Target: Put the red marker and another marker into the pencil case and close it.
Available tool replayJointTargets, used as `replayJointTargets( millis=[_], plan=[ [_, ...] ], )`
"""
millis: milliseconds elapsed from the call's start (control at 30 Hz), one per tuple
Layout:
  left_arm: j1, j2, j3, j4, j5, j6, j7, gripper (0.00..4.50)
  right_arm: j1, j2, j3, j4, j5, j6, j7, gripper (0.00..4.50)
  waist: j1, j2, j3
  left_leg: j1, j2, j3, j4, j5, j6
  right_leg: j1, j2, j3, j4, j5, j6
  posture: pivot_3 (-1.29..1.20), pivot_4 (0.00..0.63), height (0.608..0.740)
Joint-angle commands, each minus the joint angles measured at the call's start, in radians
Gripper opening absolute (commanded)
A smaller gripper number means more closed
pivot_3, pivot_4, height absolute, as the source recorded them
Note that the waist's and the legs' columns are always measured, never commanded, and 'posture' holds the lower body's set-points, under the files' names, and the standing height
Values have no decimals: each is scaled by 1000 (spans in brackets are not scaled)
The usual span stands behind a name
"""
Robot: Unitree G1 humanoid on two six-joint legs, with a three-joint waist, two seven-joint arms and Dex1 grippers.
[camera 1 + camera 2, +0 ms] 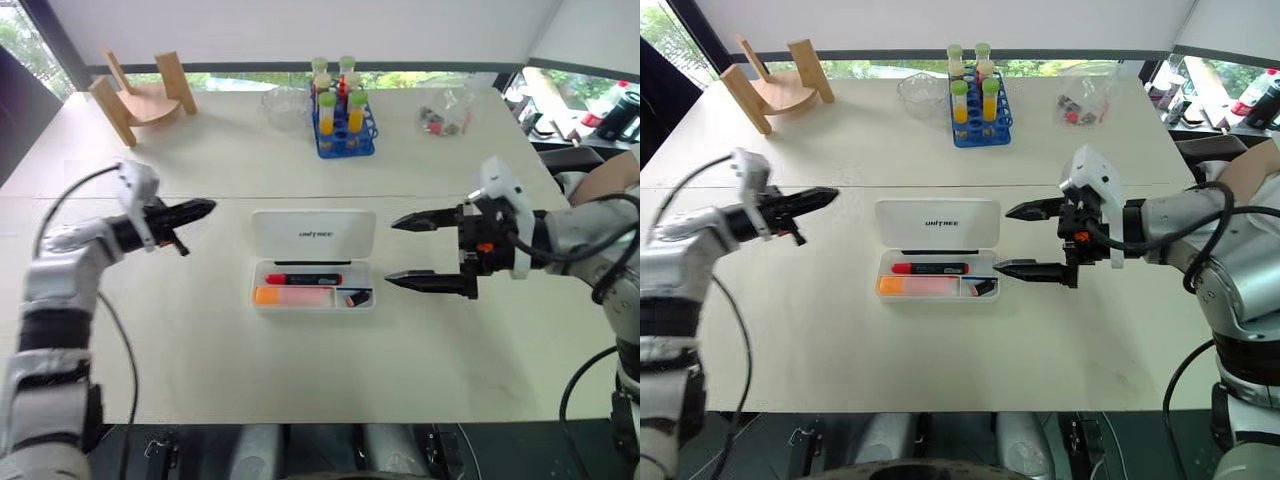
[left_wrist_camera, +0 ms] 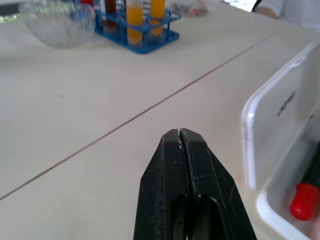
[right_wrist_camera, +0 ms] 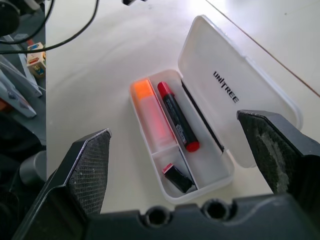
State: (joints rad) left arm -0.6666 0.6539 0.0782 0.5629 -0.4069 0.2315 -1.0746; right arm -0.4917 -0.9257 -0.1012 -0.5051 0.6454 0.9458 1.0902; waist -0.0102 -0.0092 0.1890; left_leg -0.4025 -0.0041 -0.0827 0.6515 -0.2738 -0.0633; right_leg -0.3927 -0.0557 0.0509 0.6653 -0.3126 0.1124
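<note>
The pencil case [image 1: 313,259] lies open at mid-worktop [image 1: 200,340], its lid laid back flat on the side away from you. In its tray, the red marker [image 1: 303,279] lies in the compartment next to the hinge, and the other marker [image 1: 293,296], pale pink with an orange cap, lies alongside it in the nearer one. A small dark item [image 1: 357,297] sits in the end compartment. I judge loading complete; only the closing is left.

Your left gripper [image 1: 200,210] hangs above the worktop, off the case's left end and apart from it, its jaws clenched on nothing. Your right gripper [image 1: 418,252] hangs off the right end, jaws released wide and empty, near the tray but not touching.

Risks from here:
- The lid lies flat, with little showing to get under. A clenched tip pushed at its edge may shove the whole case along the worktop rather than lift the lid.
- The case looks light. If you swing the lid from one end only, the tray may twist or tip and spill the markers.
- The markers lie loose; one riding up over the rim would stop the lid seating.
- The blue tube rack [image 1: 343,125] and the glass bowl [image 1: 285,106] stand well behind, a hazard only if the case skids far.
</note>
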Motion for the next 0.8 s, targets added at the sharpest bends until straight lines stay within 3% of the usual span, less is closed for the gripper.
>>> replayJointTargets(
  millis=[33,133,300,467,600,700,800],
  plan=[
    [-117,-83,-19,145,31,-92,-53,11,27,-23,-52,-39,30,-3,-24,4500,0,-1,0,-4,0,-1,2,0,0,-3,0,-1,0,0,0,0,150,740],
    [-185,-141,-4,213,13,-93,-111,11,56,-31,-69,-52,50,4,-43,4500,-5,-1,0,-8,0,-1,6,0,1,-5,0,-1,1,0,1,0,150,740],
    [-220,-165,20,165,-67,71,-226,11,100,-52,-89,-65,67,4,-69,4500,-15,-1,0,-7,0,-1,6,-1,1,-6,0,-1,2,0,1,0,150,740],
    [-67,-61,-178,-176,-71,287,-480,11,147,-79,-123,-69,71,5,-95,4500,-22,0,0,-7,0,-1,7,-1,1,-4,1,0,3,0,1,0,150,740],
    [46,-92,-274,-268,5,217,-445,11,168,-90,-148,-73,88,11,-120,4500,-16,1,-1,-5,0,-2,7,-1,1,-2,0,0,2,0,1,0,150,740],
    [50,-135,-208,-299,-56,258,-387,11,179,-97,-156,-83,103,13,-131,4500,-3,-1,0,-5,1,-3,11,-1,1,-1,1,-1,3,1,2,0,150,740],
    [33,-118,-122,-369,-146,363,-344,11,184,-103,-163,-91,114,17,-144,4500,-3,-1,0,-6,1,-4,12,-1,1,-1,1,-1,4,1,2,0,150,740]
  ],
)
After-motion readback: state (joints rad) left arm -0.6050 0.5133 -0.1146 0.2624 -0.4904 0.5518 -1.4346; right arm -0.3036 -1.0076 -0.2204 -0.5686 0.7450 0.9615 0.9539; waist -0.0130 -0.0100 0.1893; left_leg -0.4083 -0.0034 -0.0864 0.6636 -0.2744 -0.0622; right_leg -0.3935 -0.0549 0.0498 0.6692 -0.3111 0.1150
